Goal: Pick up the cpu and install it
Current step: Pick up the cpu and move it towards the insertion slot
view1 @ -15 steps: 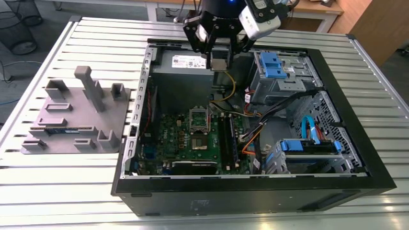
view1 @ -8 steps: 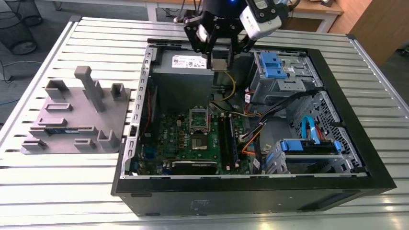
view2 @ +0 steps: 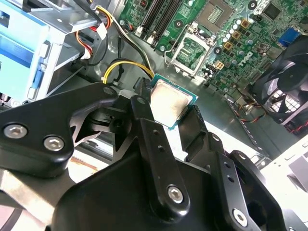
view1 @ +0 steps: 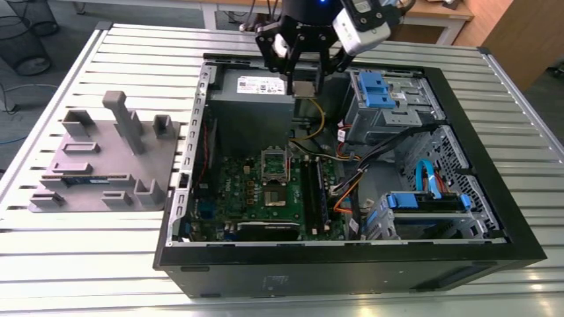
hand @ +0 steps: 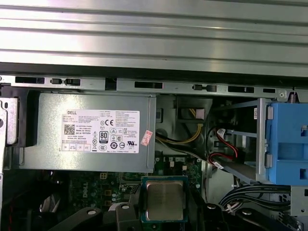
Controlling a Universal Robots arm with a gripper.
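Gripper (view1: pixel 304 84) is clamped on the cpu (view1: pixel 304 89). The black fingers (view2: pixel 143 113) pinch it on two opposite edges, and the chip lies flat between them.

In both wrist views I see the cpu (view2: pixel 171 103) as a small square with a dull silver heat spreader, rounded corners and a thin green-teal board rim all round. There's some glare on the metal in the second wrist view. In the first wrist view the cpu (hand: pixel 164 199) looks evenly grey, with no marks I can make out.

The chip hangs in the air inside the open PC case (view1: pixel 352 254), at the end where the power supply (view1: pixel 251 89) sits, just beside that box and touching nothing below. Yellow wires (view2: pixel 120 67) run underneath it.

The blue drive cage (view1: pixel 379 89) is near the gripper, on the exterior view's right.

The socket frame (view1: pixel 275 175) sits mid motherboard (view1: pixel 251 211), well apart from the chip. The RAM slots (view1: pixel 313 191) are just beside the frame.

The case lies on its side on the slatted metal table (view1: pixel 88 264). A grey fixture plate (view1: pixel 97 165) sits on the table at the exterior view's left of the case, near the table's edge. A memory stick (view1: pixel 84 178) lies in it.
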